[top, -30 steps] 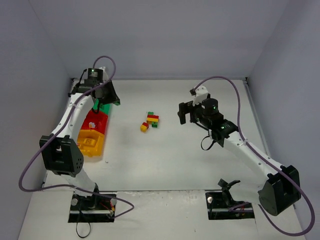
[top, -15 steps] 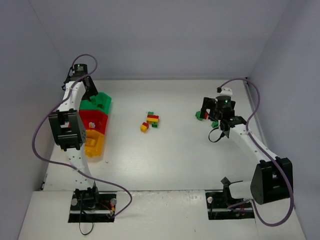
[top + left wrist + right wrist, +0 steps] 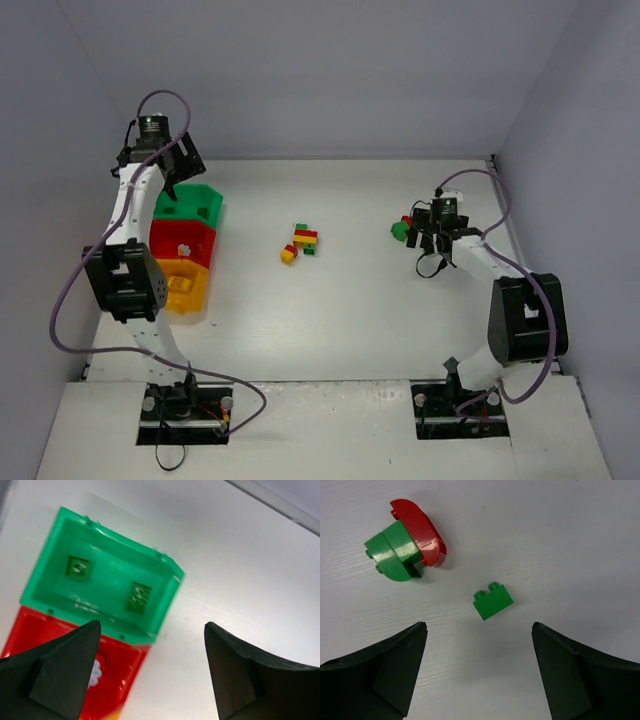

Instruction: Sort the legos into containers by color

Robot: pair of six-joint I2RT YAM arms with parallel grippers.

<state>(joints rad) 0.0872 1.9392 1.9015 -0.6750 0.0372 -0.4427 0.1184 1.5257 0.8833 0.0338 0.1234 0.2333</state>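
Three containers stand in a row at the left: green bin [image 3: 205, 203], red bin [image 3: 190, 243], yellow bin [image 3: 188, 290]. My left gripper [image 3: 178, 170] hangs open and empty above the green bin [image 3: 60, 535], which holds two green legos [image 3: 78, 569] [image 3: 138, 595]. At the far right my right gripper [image 3: 477, 627] is open over the table, just short of a small green lego [image 3: 493, 601]. A green-and-red curved stack [image 3: 402, 542] lies beyond it to the left. A mixed cluster of legos [image 3: 302, 241] sits mid-table.
The red bin [image 3: 117, 680] holds a small white piece [image 3: 95, 672]. Grey walls close in the table on the left, back and right. The right arm [image 3: 500, 275] stretches along the right side.
My left gripper has opened and moved back and left over the green bin. The right arm has swung right to the green and red legos, its jaws narrowing a little.
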